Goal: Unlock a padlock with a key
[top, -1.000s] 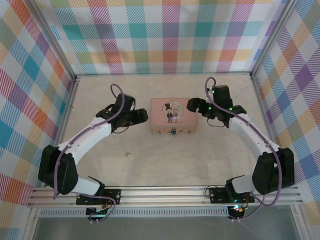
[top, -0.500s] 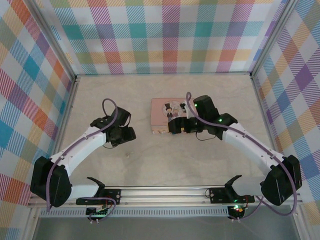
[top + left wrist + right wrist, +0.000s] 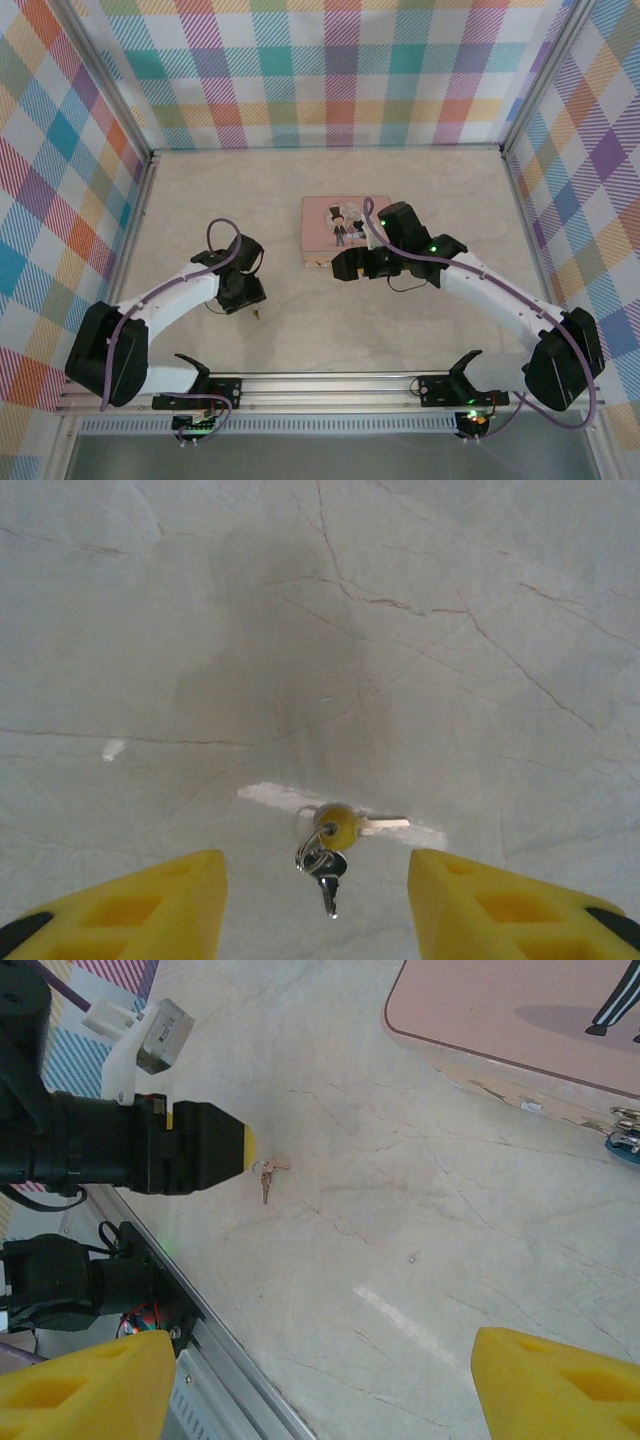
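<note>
The key, small and dark, lies flat on the table on a ring with a yellow-headed key. My left gripper is open just above it, one yellow finger on each side and neither touching. From above, the key is a speck just past the left gripper. The right wrist view shows the key beside the left fingertip. The bluish padlock hangs on the pink tin's front edge. My right gripper is open over bare table, near the tin.
The pink tin with its cartoon picture sits mid-table under the right arm. The aluminium front rail runs a little way in front of the key. A white scuff marks the marble-patterned table. Plaid walls enclose the table.
My left gripper has come nearer the front edge and down over the key, and its jaws have narrowed. My right gripper has slid from the tin towards its near-left corner.
</note>
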Controlling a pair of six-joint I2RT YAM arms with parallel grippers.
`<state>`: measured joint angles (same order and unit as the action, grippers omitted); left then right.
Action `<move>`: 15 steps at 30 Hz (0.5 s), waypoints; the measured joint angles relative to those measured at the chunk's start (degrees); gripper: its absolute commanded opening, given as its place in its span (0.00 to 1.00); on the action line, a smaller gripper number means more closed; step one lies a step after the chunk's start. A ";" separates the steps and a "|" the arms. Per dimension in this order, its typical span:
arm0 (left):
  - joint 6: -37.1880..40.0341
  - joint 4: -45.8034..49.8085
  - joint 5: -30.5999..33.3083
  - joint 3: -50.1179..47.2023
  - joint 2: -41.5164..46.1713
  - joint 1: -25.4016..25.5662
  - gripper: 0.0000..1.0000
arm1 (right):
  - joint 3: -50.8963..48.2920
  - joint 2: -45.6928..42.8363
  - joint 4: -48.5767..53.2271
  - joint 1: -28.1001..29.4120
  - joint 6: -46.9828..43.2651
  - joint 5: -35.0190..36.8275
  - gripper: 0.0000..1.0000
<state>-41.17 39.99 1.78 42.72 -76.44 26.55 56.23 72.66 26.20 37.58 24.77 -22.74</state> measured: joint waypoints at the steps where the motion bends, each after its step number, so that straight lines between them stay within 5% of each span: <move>1: 0.00 -0.57 -0.24 -0.24 -0.63 0.00 0.48 | 0.00 0.00 0.00 0.00 0.02 0.15 0.78; 15: 0.09 -4.37 -2.80 -1.42 -5.07 0.22 0.37 | -0.22 0.83 -0.04 0.00 0.24 1.51 0.79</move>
<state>-41.08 35.62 -1.02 41.30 -81.52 26.76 56.01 73.49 26.15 37.58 25.02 -21.23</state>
